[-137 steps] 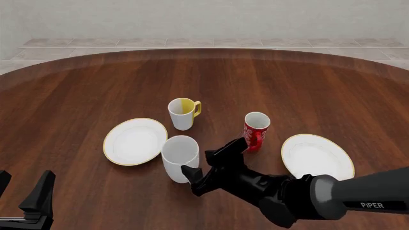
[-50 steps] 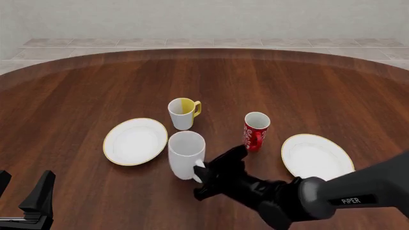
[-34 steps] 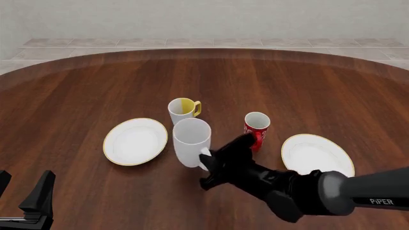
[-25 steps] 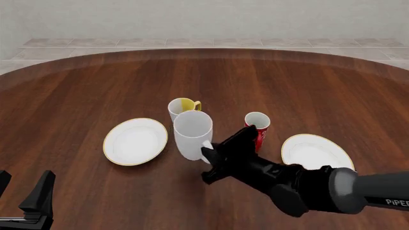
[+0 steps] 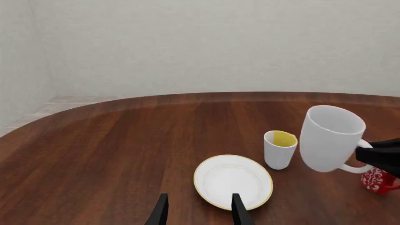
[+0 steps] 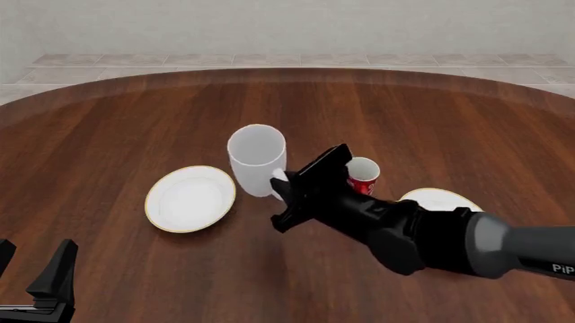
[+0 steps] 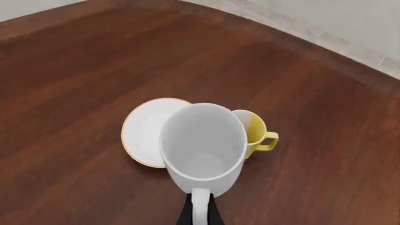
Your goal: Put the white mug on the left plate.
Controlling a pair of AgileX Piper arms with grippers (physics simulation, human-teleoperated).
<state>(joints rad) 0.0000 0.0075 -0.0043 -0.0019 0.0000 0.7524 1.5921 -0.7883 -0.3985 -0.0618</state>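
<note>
The tall white mug (image 6: 256,159) hangs in the air, upright, just right of the left plate (image 6: 190,198). My right gripper (image 6: 281,191) is shut on its loop handle. In the right wrist view the white mug (image 7: 203,149) overlaps the near edge of the left plate (image 7: 145,131), with the right gripper (image 7: 199,214) pinching the handle. The left wrist view has the white mug (image 5: 331,138) lifted beyond the left plate (image 5: 233,181). My left gripper (image 6: 43,289) sits low at the front left, and the left gripper (image 5: 198,213) stands open with nothing between its fingers.
A yellow-lined mug (image 5: 279,149) stands behind the white mug, close to the plate's far right side. A red mug (image 6: 363,175) and a second plate (image 6: 437,198) lie to the right, partly covered by my right arm.
The right gripper has lifted the white mug off the table and carried it up and leftward toward the left plate; it now hides the yellow-lined mug in the front view. The left arm stayed still.
</note>
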